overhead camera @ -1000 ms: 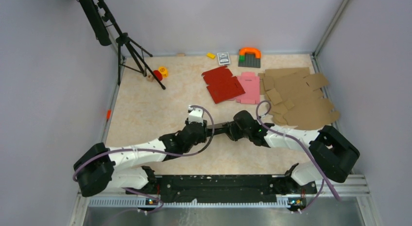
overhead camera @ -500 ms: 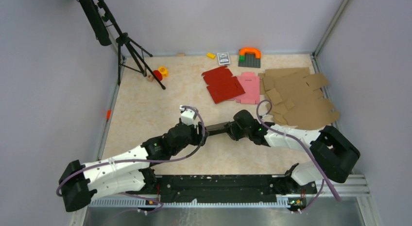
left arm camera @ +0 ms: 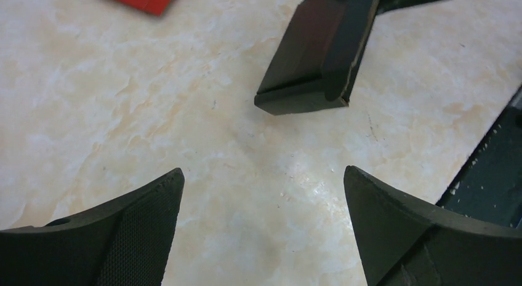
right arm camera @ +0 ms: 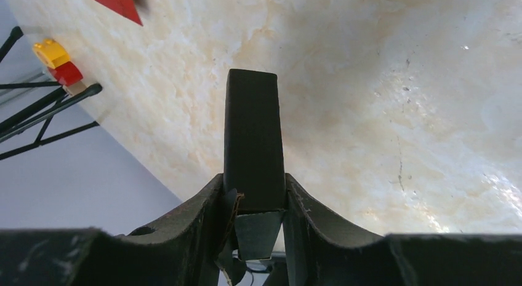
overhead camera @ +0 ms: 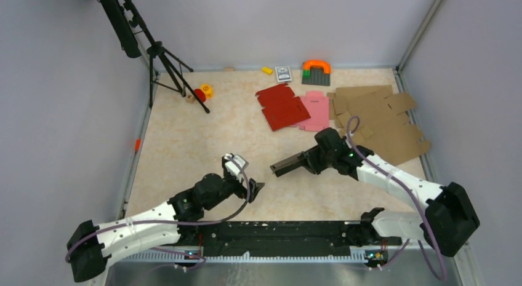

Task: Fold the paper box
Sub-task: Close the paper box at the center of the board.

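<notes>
1. The table [overhead camera: 184, 138] is a pale, marble-look top, and it's the biggest thing we've got here.
2. A pile of brown cardboard blanks [overhead camera: 381, 123] sprawls over the far right corner.
3. A black tripod [overhead camera: 163, 58] stands at the far left, legs on the table.
4. The red cardboard blank [overhead camera: 281, 107] lies flat toward the back, with the pink cardboard blank [overhead camera: 316, 111] right beside it, edges touching or overlapping.
5. The paper box [overhead camera: 289, 165] is black and already folded up into a long, narrow shape. It sits around mid-table and sticks out from the right arm toward the left one. We can't tell if its free end touches the tabletop.
6. The right gripper [right arm camera: 253, 187] is clamped on that box, one finger on each side of its near end.
7. The left gripper [left arm camera: 263, 175] hangs low over bare table near the front edge, jaws spread wide with nothing between them. The box end is close but clearly apart from it.
8. Small stuff along the back wall: an orange arch [overhead camera: 316, 69] on a grey plate, a card pack [overhead camera: 283, 73], and a yellow brick [overhead camera: 267, 70].
9. Red and yellow toy blocks [overhead camera: 203, 92] sit by a tripod foot.
</notes>
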Motion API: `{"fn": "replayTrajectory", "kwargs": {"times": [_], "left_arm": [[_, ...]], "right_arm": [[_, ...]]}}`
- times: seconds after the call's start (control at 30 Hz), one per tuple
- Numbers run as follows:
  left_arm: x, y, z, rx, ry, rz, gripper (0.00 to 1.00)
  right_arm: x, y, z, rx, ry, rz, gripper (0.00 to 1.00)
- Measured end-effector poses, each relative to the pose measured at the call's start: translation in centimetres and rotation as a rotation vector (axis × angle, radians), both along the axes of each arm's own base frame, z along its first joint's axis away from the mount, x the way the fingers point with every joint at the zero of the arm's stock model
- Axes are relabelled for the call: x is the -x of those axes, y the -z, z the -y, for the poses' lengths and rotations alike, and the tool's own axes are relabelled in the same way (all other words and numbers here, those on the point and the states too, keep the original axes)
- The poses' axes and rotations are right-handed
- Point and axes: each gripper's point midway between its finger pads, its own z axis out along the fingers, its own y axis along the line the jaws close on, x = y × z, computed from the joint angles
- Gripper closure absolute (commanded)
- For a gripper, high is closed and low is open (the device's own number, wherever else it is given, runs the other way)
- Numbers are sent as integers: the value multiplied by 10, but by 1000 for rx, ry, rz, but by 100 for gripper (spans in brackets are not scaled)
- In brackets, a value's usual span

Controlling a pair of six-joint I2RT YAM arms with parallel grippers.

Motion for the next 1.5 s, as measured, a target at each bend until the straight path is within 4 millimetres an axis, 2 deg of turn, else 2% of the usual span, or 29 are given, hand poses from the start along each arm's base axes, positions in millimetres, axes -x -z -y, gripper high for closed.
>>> {"fn": "replayTrajectory", "kwargs": {"times": [0.13, 0.23, 0.33, 0.63, 0.73, 0.77, 1.0, 1.03, 1.07, 1.13, 1.2, 1.23, 1.43, 1.5], "left_arm": [[15, 0, 14, 5, 160, 129, 1], [30, -2, 30, -48, 304, 246, 1], [36, -4, 41, -123, 376, 374, 1], [10, -20, 52, -228, 326, 616, 1], [6, -25, 60, -244, 332, 657, 5], [4, -27, 65, -251, 339, 667, 7], [1, -38, 93, -240, 389, 710, 52], [2, -38, 95, -237, 398, 712, 58], [3, -37, 97, -237, 407, 714, 64], [5, -36, 99, -235, 418, 716, 74], [5, -37, 100, -230, 420, 718, 80], [5, -38, 100, -223, 419, 720, 81], [8, -38, 94, -172, 412, 692, 84], [7, -36, 88, -138, 410, 658, 89]], "right_arm": [[2, -25, 10, -27, -28, 21, 64], [9, -42, 10, -62, -66, 39, 64], [17, -55, 8, -87, -106, 47, 64], [35, -68, 5, -130, -171, 30, 65], [38, -71, 4, -142, -181, 28, 65], [38, -71, 3, -145, -184, 28, 65], [41, -73, 2, -157, -191, 20, 63], [41, -74, 2, -161, -190, 23, 58], [41, -75, 2, -164, -190, 26, 49], [41, -76, 2, -168, -191, 28, 25], [41, -76, 2, -170, -190, 30, 9], [40, -77, 3, -162, -193, 39, 7], [33, -81, 18, -68, -197, 129, 5], [27, -90, 24, -2, -223, 193, 5]]}}
